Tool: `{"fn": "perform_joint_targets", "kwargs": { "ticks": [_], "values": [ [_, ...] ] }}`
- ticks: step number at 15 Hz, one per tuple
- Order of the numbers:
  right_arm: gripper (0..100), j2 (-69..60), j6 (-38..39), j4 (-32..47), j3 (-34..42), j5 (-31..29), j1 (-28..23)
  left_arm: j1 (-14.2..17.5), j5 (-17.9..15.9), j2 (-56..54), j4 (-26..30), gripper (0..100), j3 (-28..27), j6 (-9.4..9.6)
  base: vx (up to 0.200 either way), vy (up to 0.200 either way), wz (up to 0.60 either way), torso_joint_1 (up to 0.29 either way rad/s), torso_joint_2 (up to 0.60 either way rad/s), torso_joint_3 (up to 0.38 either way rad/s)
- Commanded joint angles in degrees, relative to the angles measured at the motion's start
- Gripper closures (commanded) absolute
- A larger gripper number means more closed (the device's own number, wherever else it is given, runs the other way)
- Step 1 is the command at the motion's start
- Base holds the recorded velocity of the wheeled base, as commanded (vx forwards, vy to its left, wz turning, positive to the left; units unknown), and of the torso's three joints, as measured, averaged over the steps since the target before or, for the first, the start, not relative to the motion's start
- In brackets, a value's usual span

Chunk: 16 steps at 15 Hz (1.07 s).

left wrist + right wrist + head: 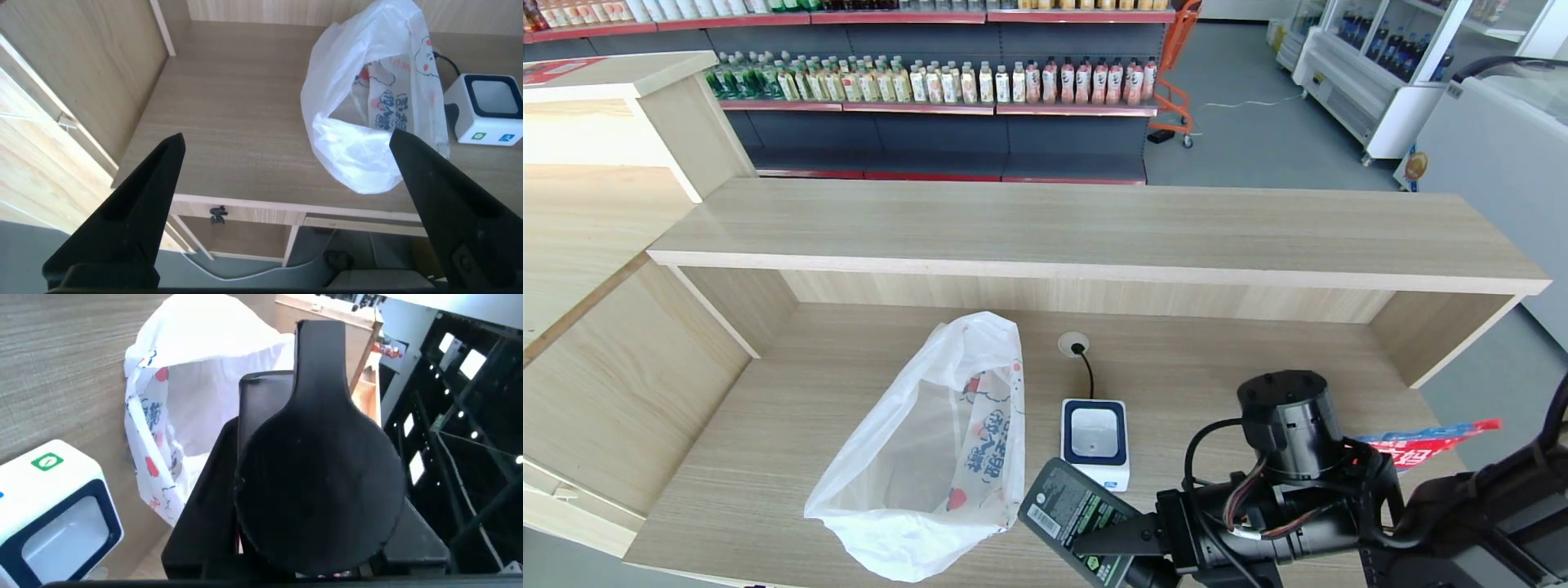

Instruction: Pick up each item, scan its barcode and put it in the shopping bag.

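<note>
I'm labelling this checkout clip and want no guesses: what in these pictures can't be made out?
The red packet: head view, mostly hidden behind the right arm.
The dark packet in the right gripper: head view, its near end is cut off by the bottom edge, and its print is too small to read.

On the counter [792, 425] the shopping bag [931, 441] lies just left of the scanner [1095, 441]. Before the scanner, by the bag's near end, the right gripper [1115, 541] holds a package [1066, 510]. A packet [1429, 441] lies far right. Shelves [931, 106] stand behind the counter.
</note>
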Motion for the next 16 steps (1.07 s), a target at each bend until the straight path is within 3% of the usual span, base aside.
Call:
{"fn": "perform_joint_targets", "kwargs": {
  "ticks": [1, 4, 16],
  "values": [
    [100, 1.9, -0.1, -2.2, 0.3, 1.4, 0.0, 0.0, 0.0, 0.0, 0.0, 0, 0.0, 0.02, 0.0, 0.0, 0.0, 0.0, 0.0, 0.0],
    [100, 3.4, -1.2, -6.4, 0.6, 4.4, -0.1, 0.0, 0.0, 0.0, 0.0, 0, 0.0, 0.02, 0.0, 0.0, 0.0, 0.0, 0.0, 0.0],
    [100, 5.8, -1.1, -6.7, -3.0, 6.5, -2.0, 0.0, 0.0, 0.0, 0.0, 0, 0.0, 0.02, 0.0, 0.0, 0.0, 0.0, 0.0, 0.0]
  ]
}}
